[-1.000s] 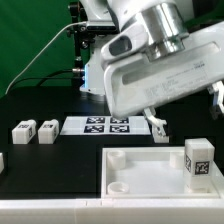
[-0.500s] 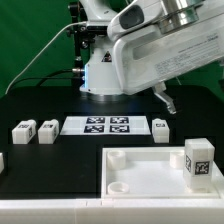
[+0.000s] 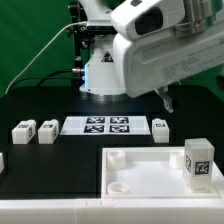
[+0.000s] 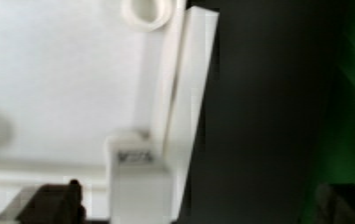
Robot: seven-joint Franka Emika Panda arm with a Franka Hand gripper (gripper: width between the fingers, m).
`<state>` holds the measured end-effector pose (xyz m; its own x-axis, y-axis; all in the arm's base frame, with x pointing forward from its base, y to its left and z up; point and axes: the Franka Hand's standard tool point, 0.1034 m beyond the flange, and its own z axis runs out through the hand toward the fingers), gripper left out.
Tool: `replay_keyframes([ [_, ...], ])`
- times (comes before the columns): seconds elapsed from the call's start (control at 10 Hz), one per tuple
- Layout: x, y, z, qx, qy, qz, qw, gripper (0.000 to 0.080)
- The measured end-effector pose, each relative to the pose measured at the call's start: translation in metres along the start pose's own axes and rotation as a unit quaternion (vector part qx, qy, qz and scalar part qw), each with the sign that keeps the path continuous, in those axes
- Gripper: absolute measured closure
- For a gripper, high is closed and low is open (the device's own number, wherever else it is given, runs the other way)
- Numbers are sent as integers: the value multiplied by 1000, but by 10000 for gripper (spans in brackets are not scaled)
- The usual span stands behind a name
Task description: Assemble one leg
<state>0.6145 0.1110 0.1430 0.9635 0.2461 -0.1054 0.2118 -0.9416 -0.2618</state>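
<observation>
One leg (image 3: 198,160) stands upright in the corner of the white square tray-like piece (image 3: 140,168); it also shows in the wrist view (image 4: 142,172), on the tray (image 4: 58,80). Three more legs lie on the black table: two at the exterior view's left (image 3: 22,131) (image 3: 46,131) and one (image 3: 161,127) right of the marker board (image 3: 97,125). My gripper (image 3: 190,90) hangs high above the tray's back edge, open and empty, with one dark finger (image 3: 166,99) showing. In the wrist view the gripper (image 4: 200,205) has its fingertips (image 4: 49,200) wide apart.
The arm's white base (image 3: 100,70) stands behind the marker board. Another small white part (image 3: 2,160) pokes in at the exterior view's left edge. A round socket (image 3: 119,186) sits in the tray's near corner. Green curtain behind.
The gripper has risen away from the leg lying right of the marker board and shifted toward the exterior view's right. That leg stays on the table. Nothing was picked up.
</observation>
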Motion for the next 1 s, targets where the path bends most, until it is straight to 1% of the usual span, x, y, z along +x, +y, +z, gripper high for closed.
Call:
replay_keyframes([
  [0.1, 3, 2, 0, -10, 16, -2, 1000, 150],
  [0.2, 6, -2, 1, -20, 39, -12, 999, 150],
  [0.3, 6, -3, 8, -24, 60, -21, 998, 150],
  [0.4, 4, -4, 10, -22, 57, -20, 998, 150],
  [0.8, 5, -5, 9, -22, 58, -22, 998, 150],
  [0.9, 6, -5, 11, -23, 63, -2, 998, 150],
  [1.0, 10, -7, 15, -25, 71, 29, 997, 150],
])
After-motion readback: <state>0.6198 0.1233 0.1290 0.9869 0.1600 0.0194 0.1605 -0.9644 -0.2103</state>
